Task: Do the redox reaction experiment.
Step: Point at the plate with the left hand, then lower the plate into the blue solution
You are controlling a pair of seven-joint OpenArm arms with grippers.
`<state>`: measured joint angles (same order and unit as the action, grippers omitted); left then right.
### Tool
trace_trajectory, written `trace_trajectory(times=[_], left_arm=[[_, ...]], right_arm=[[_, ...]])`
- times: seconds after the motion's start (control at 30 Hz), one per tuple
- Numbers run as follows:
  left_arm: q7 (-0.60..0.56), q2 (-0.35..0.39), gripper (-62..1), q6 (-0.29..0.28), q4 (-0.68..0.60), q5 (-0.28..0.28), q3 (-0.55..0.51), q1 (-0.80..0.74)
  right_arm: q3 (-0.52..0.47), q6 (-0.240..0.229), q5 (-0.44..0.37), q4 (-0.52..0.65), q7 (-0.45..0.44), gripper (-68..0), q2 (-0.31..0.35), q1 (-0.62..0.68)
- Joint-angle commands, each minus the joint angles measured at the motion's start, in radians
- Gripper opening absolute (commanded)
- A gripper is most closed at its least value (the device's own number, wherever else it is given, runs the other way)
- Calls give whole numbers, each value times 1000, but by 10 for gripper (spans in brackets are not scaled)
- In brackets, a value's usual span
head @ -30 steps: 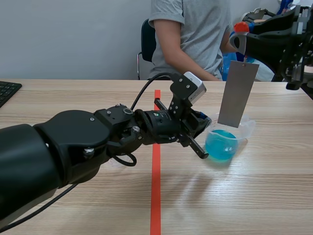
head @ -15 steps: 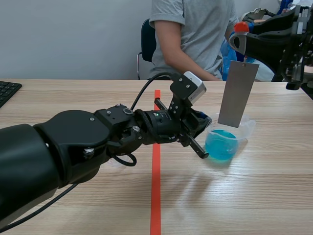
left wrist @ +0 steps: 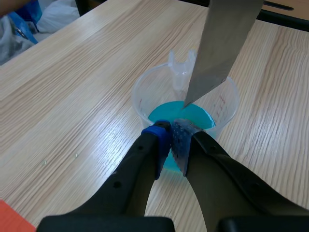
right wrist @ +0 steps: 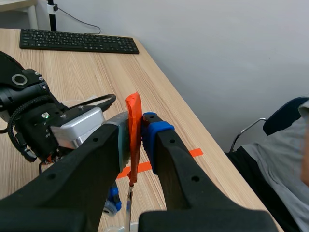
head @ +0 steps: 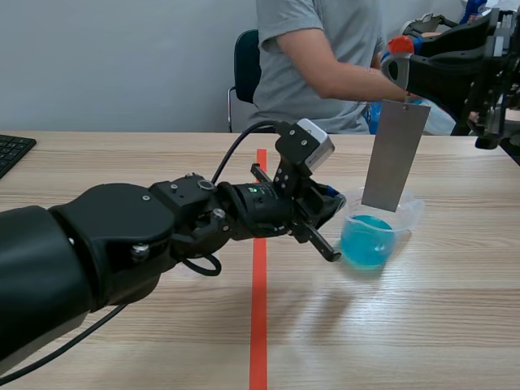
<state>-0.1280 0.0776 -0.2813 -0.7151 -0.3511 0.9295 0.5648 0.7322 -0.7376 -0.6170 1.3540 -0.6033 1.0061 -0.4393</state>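
The left arm's fingers (left wrist: pixel 171 137) are closed and empty beside the clear beaker (head: pixel 367 242). The beaker stands on the wooden surface (head: pixel 422 325), just to the side of the red tape line (head: pixel 258 325), and holds blue liquid (left wrist: pixel 161 113). The right arm's fingers (right wrist: pixel 136 121), raised above the beaker, pinch an orange-red tab (right wrist: pixel 133 104). A grey metal sheet (head: pixel 396 154) hangs from the tab, with its lower edge inside the beaker mouth. Contact with the liquid cannot be determined. A person (head: pixel 325 65) sits across the surface. A keyboard (head: pixel 12 150) lies at its far left edge.
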Motion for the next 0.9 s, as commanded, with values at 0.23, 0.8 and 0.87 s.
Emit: trace_trajectory(times=[0.23,0.8,0.87], left_arm=[[-3,234,-567,2,-267,-83,-80,-99],[-6,644,-567,3,-758,-188,-650,-833],[-12,643,-567,3,-762,-188,-732,-945]], right_arm=[[-27,3,-19,16,-26,-662,22,-29],[-27,4,5,10,-25,-662,19,-29],[-27,4,12,0,-25,-662,14,-29]])
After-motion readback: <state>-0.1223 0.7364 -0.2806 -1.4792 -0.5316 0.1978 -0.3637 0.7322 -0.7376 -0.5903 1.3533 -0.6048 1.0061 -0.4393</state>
